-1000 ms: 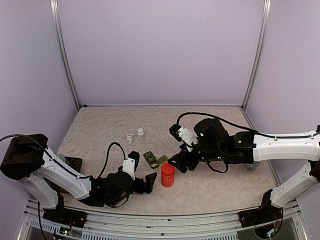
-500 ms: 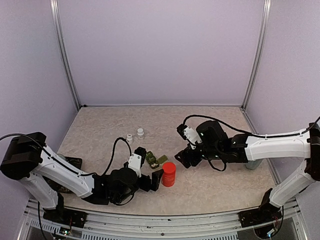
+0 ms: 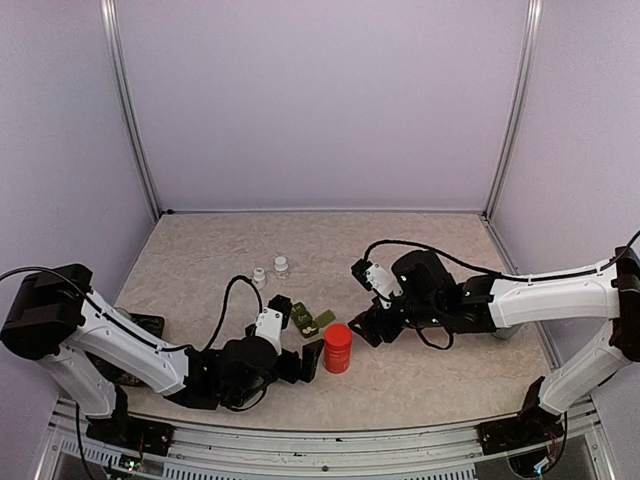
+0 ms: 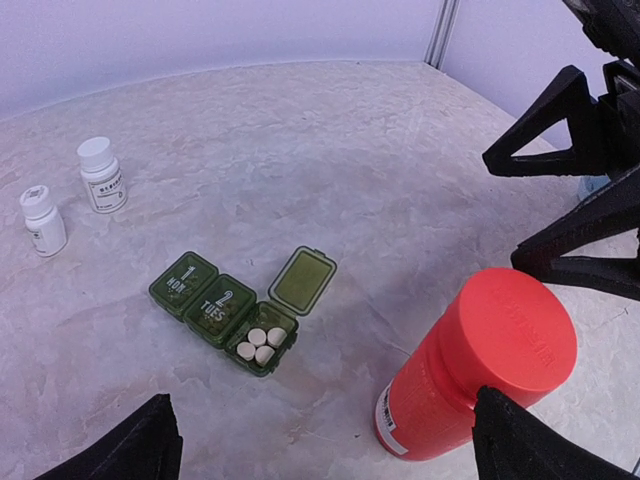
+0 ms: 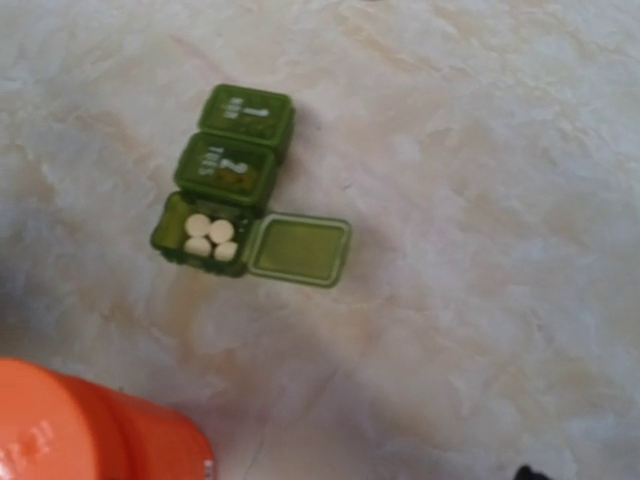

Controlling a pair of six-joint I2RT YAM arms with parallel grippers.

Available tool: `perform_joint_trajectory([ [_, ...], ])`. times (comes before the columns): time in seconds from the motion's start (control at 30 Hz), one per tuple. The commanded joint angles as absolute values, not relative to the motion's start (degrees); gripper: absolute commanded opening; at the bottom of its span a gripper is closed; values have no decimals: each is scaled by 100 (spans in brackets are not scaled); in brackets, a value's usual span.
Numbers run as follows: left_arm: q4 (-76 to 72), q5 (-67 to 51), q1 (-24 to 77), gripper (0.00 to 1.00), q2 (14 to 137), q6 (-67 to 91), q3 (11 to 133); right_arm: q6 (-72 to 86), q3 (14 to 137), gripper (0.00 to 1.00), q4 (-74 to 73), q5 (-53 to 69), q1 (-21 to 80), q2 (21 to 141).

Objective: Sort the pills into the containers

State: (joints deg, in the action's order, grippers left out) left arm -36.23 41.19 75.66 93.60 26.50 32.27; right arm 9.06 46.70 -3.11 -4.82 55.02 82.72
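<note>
Dark green plastic strip of three joined containers (image 3: 305, 318) lies on the beige marbled table (image 3: 200, 250) seen from above, between the left hand (image 3: 297, 333) and right hand (image 3: 368, 328), near a red cylindrical plastic bottle (image 3: 337, 348). Left wrist camera: both hands' jaws gape empty, with two white bottles (image 4: 102, 175) beyond. Right wrist camera: one end lid is open with white round pills (image 5: 208, 238) inside, and the other lids are shut.
</note>
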Motion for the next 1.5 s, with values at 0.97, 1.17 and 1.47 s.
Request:
perform_joint_trajectory([
  [0.97,-3455,4082,7364,99,9646,2696,3573,1145,4343,84,-822,-802,5986,7609],
  [1.17,-3442,4067,7312,99,9346,2930,3184,872,4120,87,-875,-446,5985,6972],
  [1.47,-3605,4132,7302,99,8681,3141,2477,549,3012,89,655,542,6119,6557],
])
